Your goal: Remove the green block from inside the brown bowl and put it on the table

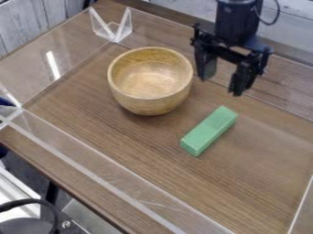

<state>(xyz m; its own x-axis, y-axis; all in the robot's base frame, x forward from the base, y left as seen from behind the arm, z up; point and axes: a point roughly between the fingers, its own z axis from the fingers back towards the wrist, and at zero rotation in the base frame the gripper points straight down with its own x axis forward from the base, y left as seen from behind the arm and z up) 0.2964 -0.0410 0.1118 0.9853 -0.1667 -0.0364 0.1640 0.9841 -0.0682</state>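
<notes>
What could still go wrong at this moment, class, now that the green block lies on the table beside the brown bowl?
1. The green block lies just below the open gripper; any downward move might knock it.
2. The brown bowl sits close beside the gripper, so a sideways swing could bump its rim.
3. The table has low clear walls, hard to see, which a wide retreat might strike.

The arm is running out past the top edge to the right of the bowl, so only its lowest part is showing. The table is getting cropped at the right and bottom edges. Dark gear below the table is staying unidentifiable.
</notes>
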